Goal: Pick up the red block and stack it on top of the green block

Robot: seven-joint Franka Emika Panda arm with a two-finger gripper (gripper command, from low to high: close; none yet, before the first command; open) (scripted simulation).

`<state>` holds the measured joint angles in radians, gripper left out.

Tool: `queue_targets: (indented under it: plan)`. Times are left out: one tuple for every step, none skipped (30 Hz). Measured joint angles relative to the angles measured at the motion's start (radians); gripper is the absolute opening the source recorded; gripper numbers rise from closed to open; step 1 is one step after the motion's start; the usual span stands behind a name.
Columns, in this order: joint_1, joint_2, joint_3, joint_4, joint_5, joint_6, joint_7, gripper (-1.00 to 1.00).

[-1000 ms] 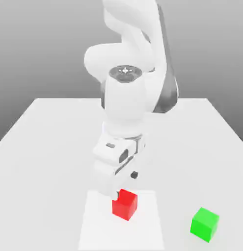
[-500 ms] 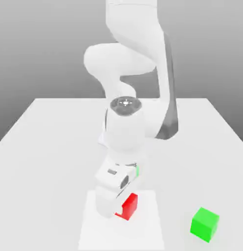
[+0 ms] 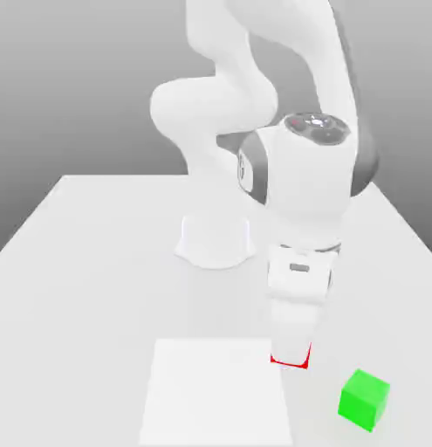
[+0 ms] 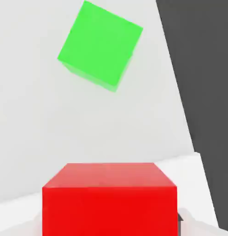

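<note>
The red block (image 3: pixel 289 361) is almost wholly hidden behind my hand in the exterior view; just a thin red edge shows under it. My gripper (image 3: pixel 289 353) is shut on it, just past the white patch toward the exterior view's right. In the hand view the red block (image 4: pixel 108 198) fills the near part of the picture. The green block (image 3: pixel 365 400) stands by itself on the table, to the exterior view's right of my gripper and a little nearer the front. In the hand view the green block (image 4: pixel 99 44) lies ahead of the red one, turned at an angle to it.
A white square patch (image 3: pixel 215 397) lies on the grey table (image 3: pixel 97 262) at the front. The arm's round base (image 3: pixel 216 240) stands behind it. In the hand view the table edge (image 4: pixel 178 92) runs close beside the green block, with dark floor beyond.
The hand has swung from over the white patch toward the exterior view's right, and the red block has gone with it. The green block has stayed in place.
</note>
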<state>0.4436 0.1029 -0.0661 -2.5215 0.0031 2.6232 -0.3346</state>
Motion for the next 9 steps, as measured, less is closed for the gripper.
queue_targets:
  plan:
    - [0.019,0.015,0.020,0.034,0.002,-0.019,-0.017,-1.00]
    - [0.026,0.040,0.031,0.052,0.005,-0.012,-0.026,-1.00]
    - [0.028,0.070,0.037,0.062,0.007,0.008,-0.032,-1.00]
    - [0.029,0.102,0.041,0.067,0.009,0.035,-0.035,-1.00]
    - [0.028,0.136,0.043,0.071,0.010,0.065,-0.037,-1.00]
    - [0.027,0.172,0.045,0.073,0.012,0.098,-0.038,-1.00]
    - [0.027,0.189,0.046,0.075,0.012,0.114,-0.039,1.00]
    - [0.027,0.189,0.046,0.075,0.012,0.114,-0.039,1.00]
    - [0.027,0.189,0.046,0.075,0.012,0.114,-0.039,1.00]
